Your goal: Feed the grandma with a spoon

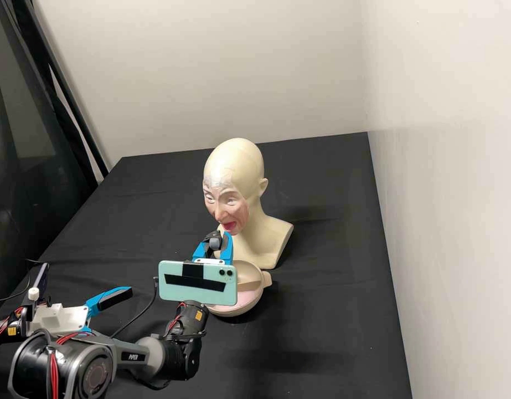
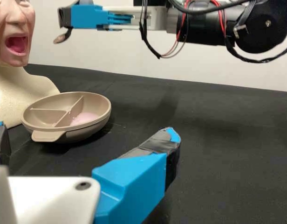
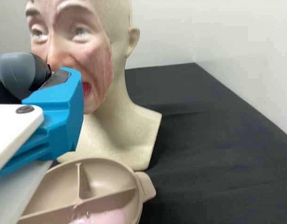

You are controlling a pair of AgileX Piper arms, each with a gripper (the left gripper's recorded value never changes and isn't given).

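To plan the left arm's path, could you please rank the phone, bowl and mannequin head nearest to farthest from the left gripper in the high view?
1. Mint-green phone: nearest, raised in front of the bowl.
2. Divided bowl: next, behind the phone.
3. Mannequin head: farthest, beyond the bowl.

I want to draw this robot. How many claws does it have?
2. The right claw is up by the grandma head's mouth, over the bowl, shut on the spoon. The left claw sits low and open, off to the bowl's side.
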